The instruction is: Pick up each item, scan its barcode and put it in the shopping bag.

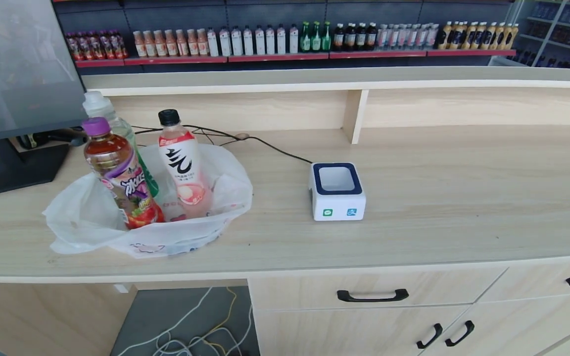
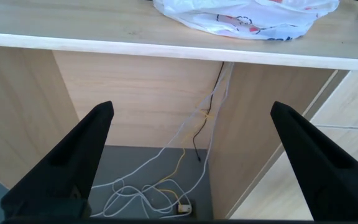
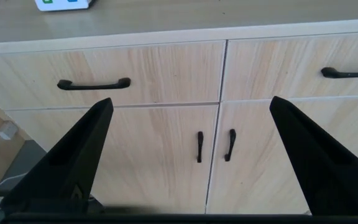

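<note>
The purple-capped bottle (image 1: 119, 173), black-capped bottle (image 1: 183, 163) and white-capped bottle (image 1: 103, 110) were stood upright in the shopping bag (image 1: 228, 190), on the table (image 1: 438, 198) above and beyond the left pincer (image 2: 191, 107), which was spread wide and empty. The bottles were judged rigid, slick and heavy, best gripped mid-body; the bag, limp. The right pincer (image 3: 191, 102), likewise wide, was held below the scanner (image 1: 337, 192).
</note>
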{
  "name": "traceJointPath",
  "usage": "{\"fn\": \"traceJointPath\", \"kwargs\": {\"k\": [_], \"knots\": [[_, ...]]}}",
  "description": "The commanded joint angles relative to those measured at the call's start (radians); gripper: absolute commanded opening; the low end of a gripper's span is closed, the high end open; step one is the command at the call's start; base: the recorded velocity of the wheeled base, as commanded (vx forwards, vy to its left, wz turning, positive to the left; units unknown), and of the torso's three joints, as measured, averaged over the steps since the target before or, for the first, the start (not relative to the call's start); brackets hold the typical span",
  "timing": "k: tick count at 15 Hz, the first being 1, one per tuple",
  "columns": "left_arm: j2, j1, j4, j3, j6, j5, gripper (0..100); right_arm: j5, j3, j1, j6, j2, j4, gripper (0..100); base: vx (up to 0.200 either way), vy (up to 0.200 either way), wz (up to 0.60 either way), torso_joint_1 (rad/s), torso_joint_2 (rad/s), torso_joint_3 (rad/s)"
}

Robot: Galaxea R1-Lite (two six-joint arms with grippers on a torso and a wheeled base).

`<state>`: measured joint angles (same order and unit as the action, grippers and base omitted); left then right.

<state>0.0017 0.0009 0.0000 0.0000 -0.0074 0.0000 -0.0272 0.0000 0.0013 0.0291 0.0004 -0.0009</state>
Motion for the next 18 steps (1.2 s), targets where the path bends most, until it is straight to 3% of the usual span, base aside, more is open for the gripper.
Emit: {"fn": "traceJointPath", "kwargs": {"k": [1,5,18], "knots": [[0.0,0.001,0.0,0.0,0.0,0.0,100,0.0,0.0,0.0,0.0,0.0,0.001,100,0.0,-0.2,0.0,0.002,0.0,0.002],[0.0,-0.001,0.0,0.0,0.0,0.0,100,0.0,0.0,0.0,-0.006,0.0,0.001,100,0.0,-0.2,0.0,0.0,0.0,0.004],[0.0,0.001,0.0,0.0,0.001,0.0,100,0.0,0.0,0.0,-0.003,0.0,0.001,100,0.0,0.0,0.0,0.0,0.0,0.0]]}}
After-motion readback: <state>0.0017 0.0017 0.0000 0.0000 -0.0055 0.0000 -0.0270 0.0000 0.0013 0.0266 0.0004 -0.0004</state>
